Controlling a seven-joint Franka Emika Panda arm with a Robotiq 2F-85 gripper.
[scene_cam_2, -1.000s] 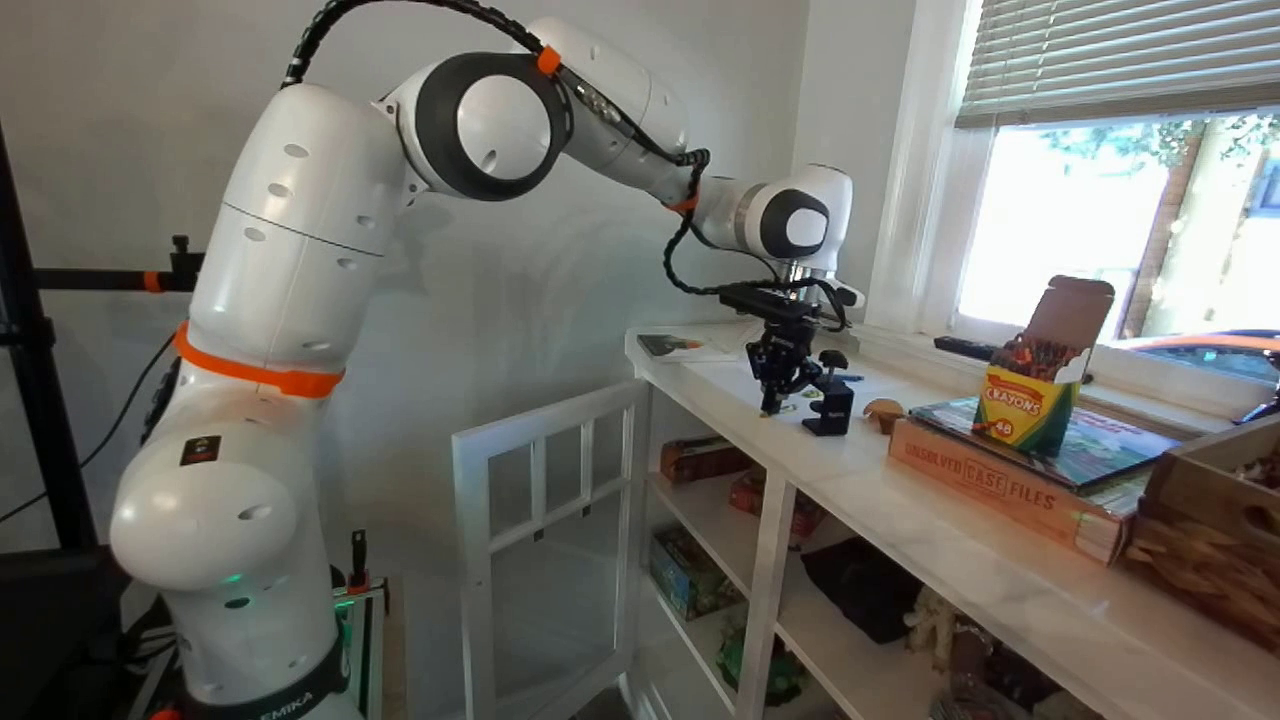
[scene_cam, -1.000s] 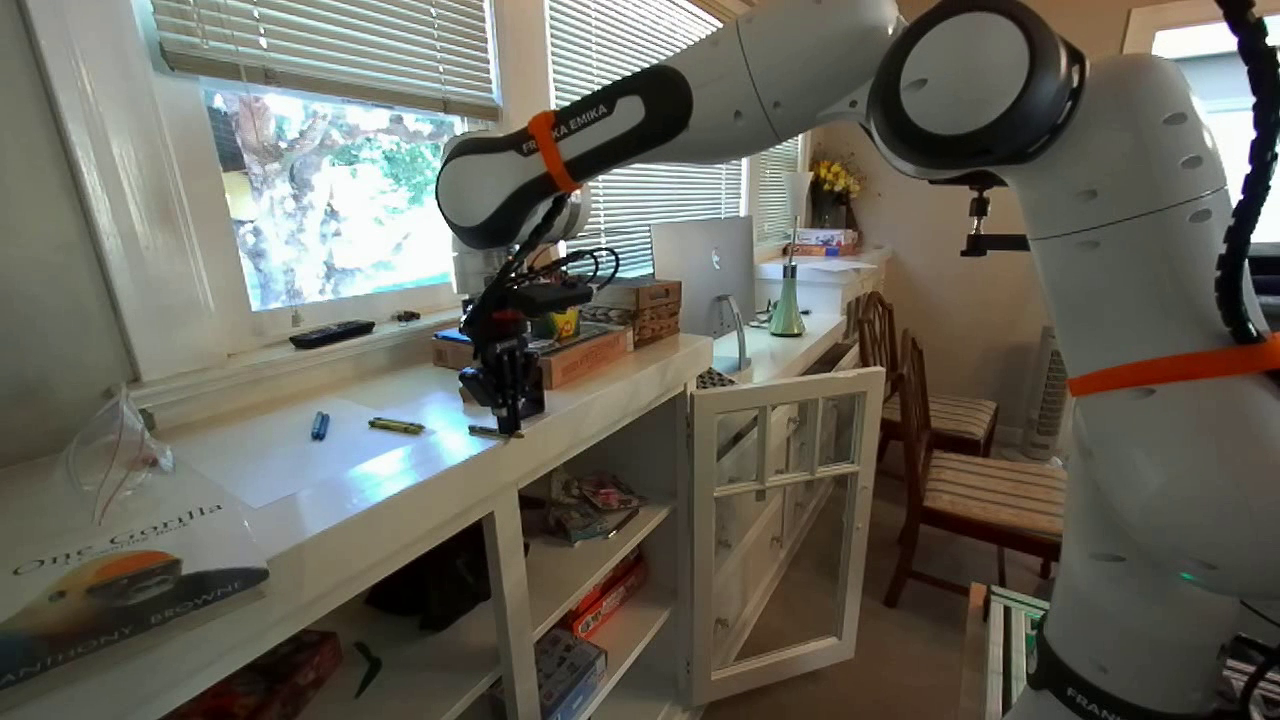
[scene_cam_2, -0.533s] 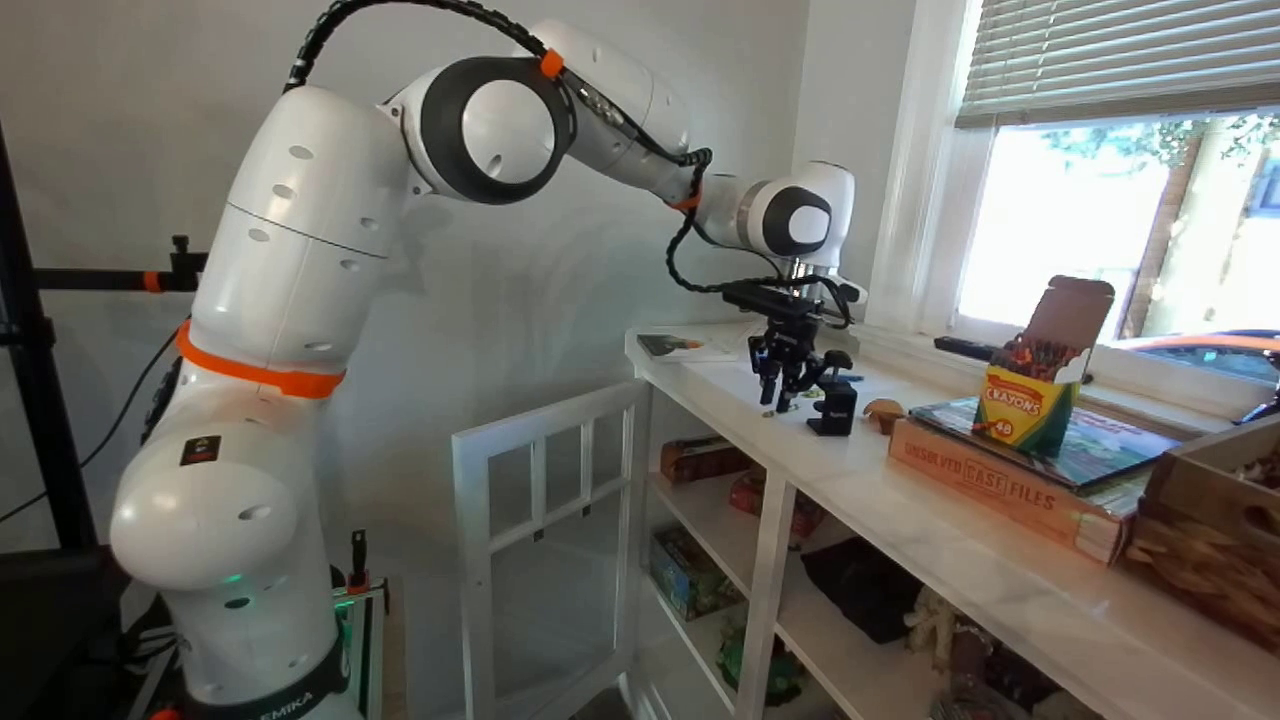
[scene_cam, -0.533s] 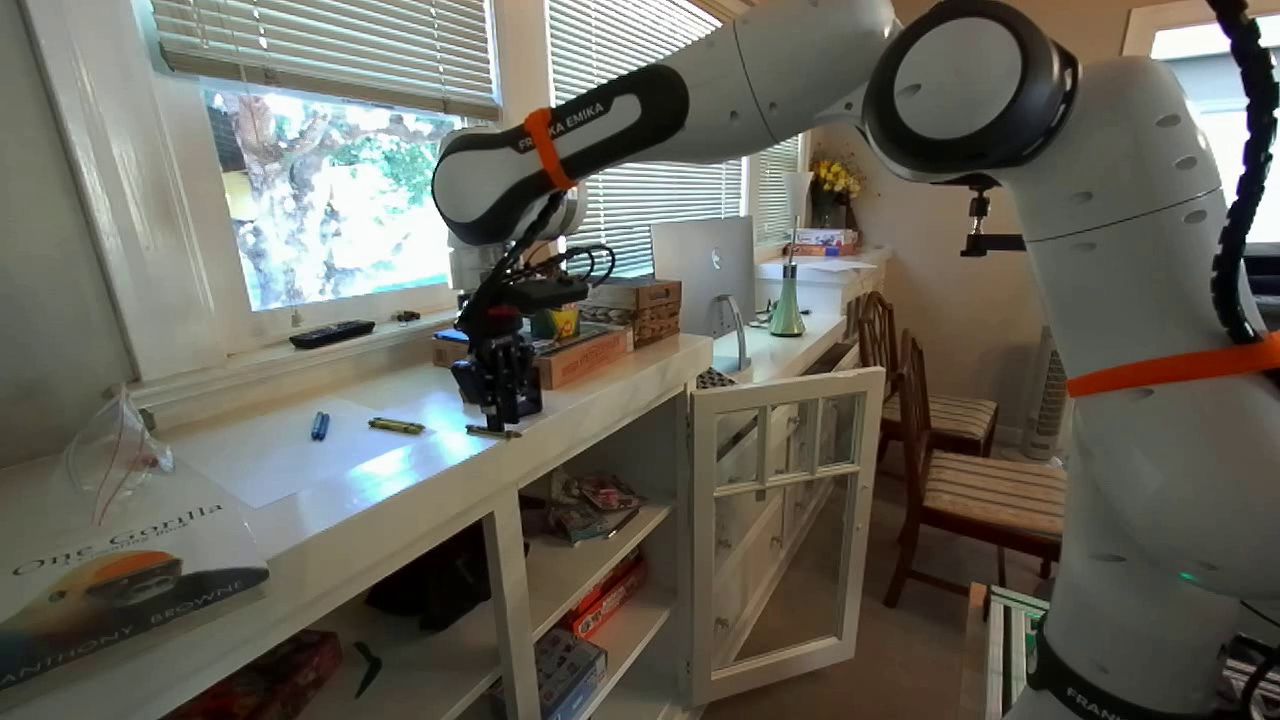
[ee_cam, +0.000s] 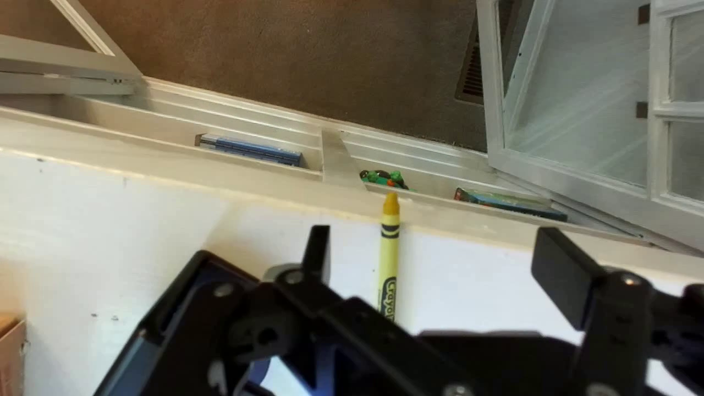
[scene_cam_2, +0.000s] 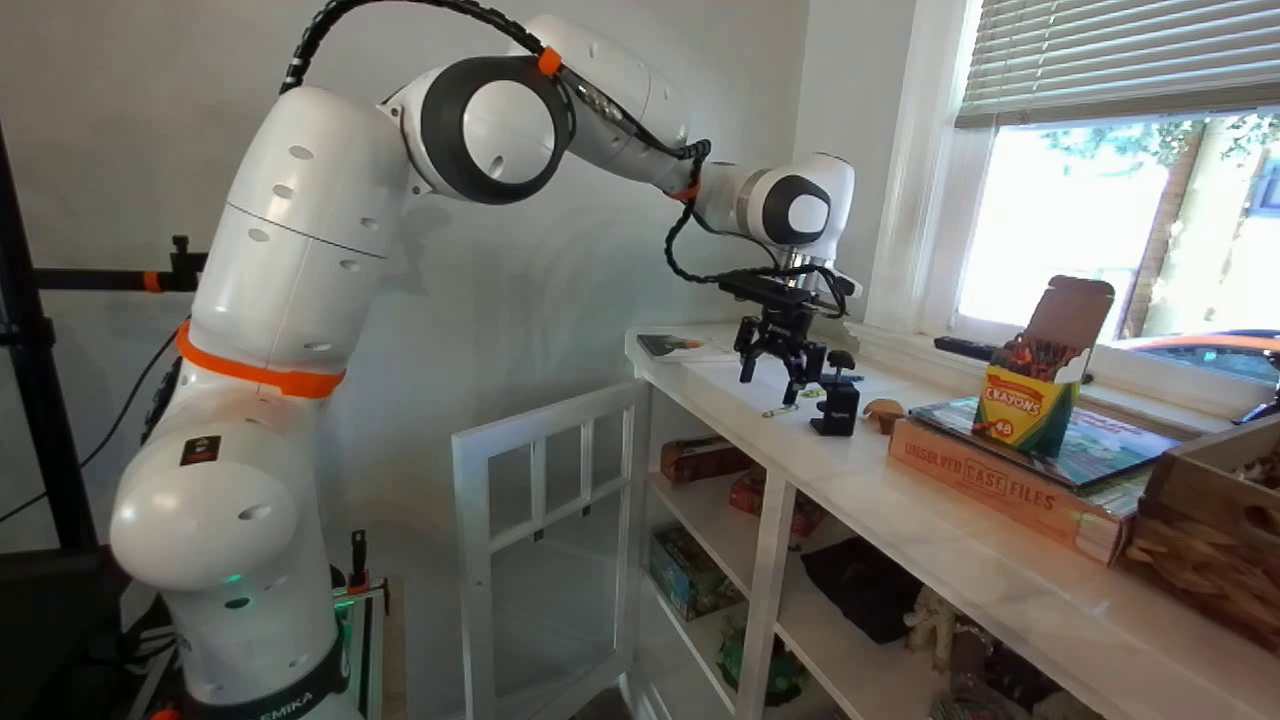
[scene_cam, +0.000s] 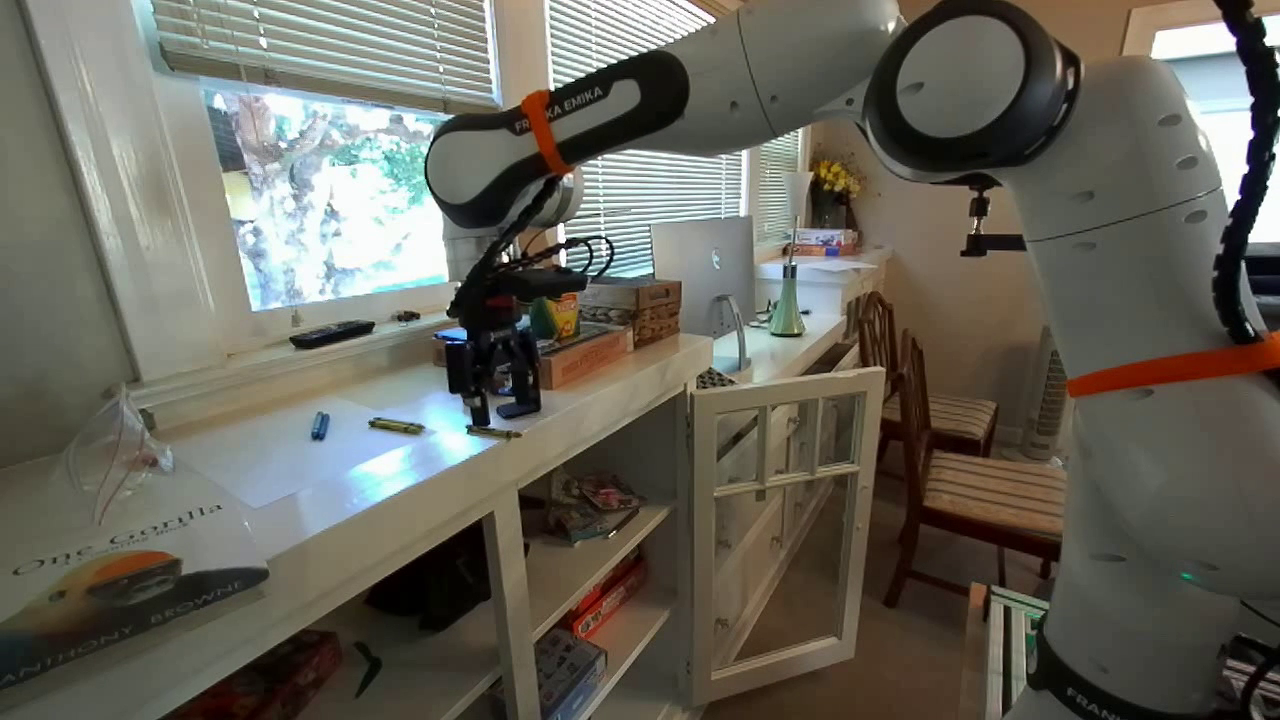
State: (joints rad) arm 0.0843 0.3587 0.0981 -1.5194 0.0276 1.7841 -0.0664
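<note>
In the wrist view, the claw [ee_cam: 440, 264] is released, fingers [ee_cam: 566, 278] spread wide; the yellow crayon [ee_cam: 388, 253] lies between them with a gap on either side. Its lower end is hidden by black linkage, cutting the lettering short. A dark shape [ee_cam: 198, 269] behind the finger at left is hard to make out. Only here does the tip show clearly: it overlaps the front edge of the counter [ee_cam: 137, 231], though whether it overhangs cannot be told.

In an exterior view, the crayon [scene_cam: 493, 432] is a small streak beside the fingertips, near the front edge. This view shows blue crayons [scene_cam: 320, 426] and olive-yellow crayons [scene_cam: 396, 426] farther left, on a pale sheet [scene_cam: 265, 470] partly lost in glare. The near left book [scene_cam: 130, 590] is cut off. To the right, an open glazed door [scene_cam: 785, 481] juts from the cabinet [scene_cam: 512, 590].

In an exterior view, one finger's tip overlaps the right end of the crayon [scene_cam_2: 774, 412], so contact is unclear. A black clamp [scene_cam_2: 838, 405] stands just right of the claw, leaving a narrow gap there; the crayon box [scene_cam_2: 1025, 410] rests farther right on flat boxes [scene_cam_2: 985, 470], and a wooden crate [scene_cam_2: 1210, 530] is cut off at the right.
</note>
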